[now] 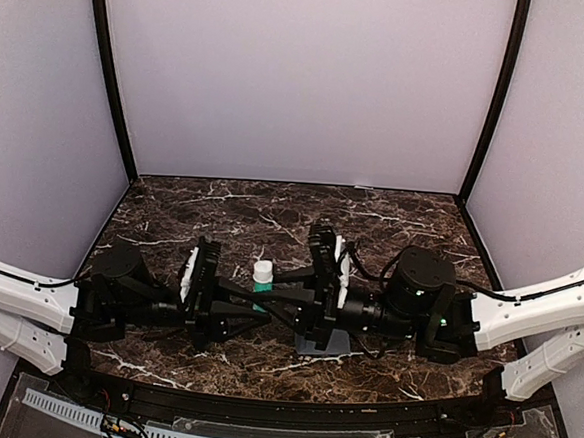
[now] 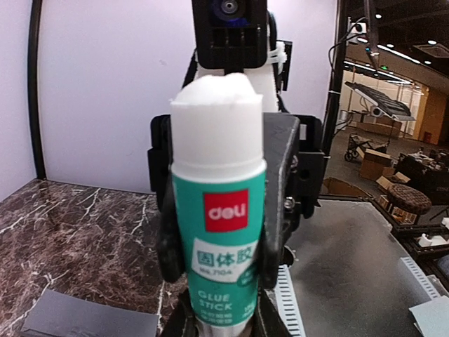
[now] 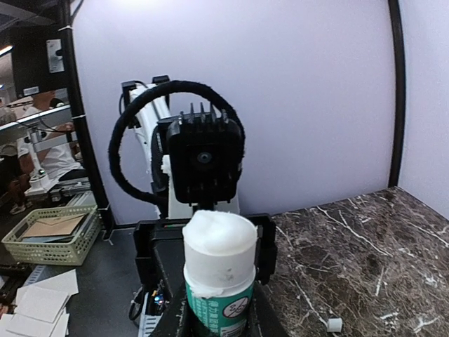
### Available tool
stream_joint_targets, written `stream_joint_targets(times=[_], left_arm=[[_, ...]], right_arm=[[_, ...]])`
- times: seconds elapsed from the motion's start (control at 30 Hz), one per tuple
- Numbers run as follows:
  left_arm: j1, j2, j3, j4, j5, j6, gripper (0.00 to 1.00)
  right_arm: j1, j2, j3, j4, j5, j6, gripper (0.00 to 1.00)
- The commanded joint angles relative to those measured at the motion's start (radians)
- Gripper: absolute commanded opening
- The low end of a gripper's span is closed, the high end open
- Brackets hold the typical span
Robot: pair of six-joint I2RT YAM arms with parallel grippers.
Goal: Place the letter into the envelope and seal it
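A white-and-green glue stick (image 1: 263, 276) stands upright above the middle of the table, its white glue tip bare. My left gripper (image 1: 249, 309) is shut on its lower body (image 2: 219, 232) from the left. From the right, my right gripper (image 1: 284, 301) is shut on the same stick (image 3: 219, 281). Both wrist views show the other gripper's black fingers (image 2: 280, 203) flanking the tube. The dark grey envelope (image 1: 325, 344) lies flat under the right arm, and one corner of the envelope (image 2: 84, 321) shows in the left wrist view. The letter is out of view.
A small white cap-like piece (image 3: 335, 324) lies on the dark marble table (image 1: 392, 226). White walls enclose the back and sides. Beyond the table's near edge the right wrist view shows a green basket (image 3: 49, 235) and loose papers.
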Motion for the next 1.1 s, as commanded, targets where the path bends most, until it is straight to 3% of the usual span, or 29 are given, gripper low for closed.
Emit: stream_joint_targets(times=[0.0,0.33,0.7,0.77,0.87,1.07], left_arm=[[-0.015,-0.027,-0.008,0.091,0.277,-0.020,0.03],[-0.015,0.004,-0.018,0.141,0.521,-0.022,0.04],[-0.015,0.005,-0.027,0.159,0.570,-0.018,0.06],[-0.015,-0.006,-0.030,0.143,0.546,-0.006,0.11],[-0.015,-0.042,-0.041,0.111,0.484,0.012,0.26],[-0.014,-0.122,-0.080,0.067,0.350,0.046,0.62]], right_arm=[[-0.052,0.012,-0.034,0.094,-0.319,-0.030,0.00],[-0.078,0.146,0.075,0.105,-0.662,0.006,0.00],[-0.079,0.203,0.107,0.179,-0.761,0.080,0.00],[-0.079,0.190,0.097,0.182,-0.737,0.090,0.00],[-0.078,0.151,0.077,0.157,-0.687,0.096,0.00],[-0.079,0.030,0.016,0.042,-0.530,0.063,0.00]])
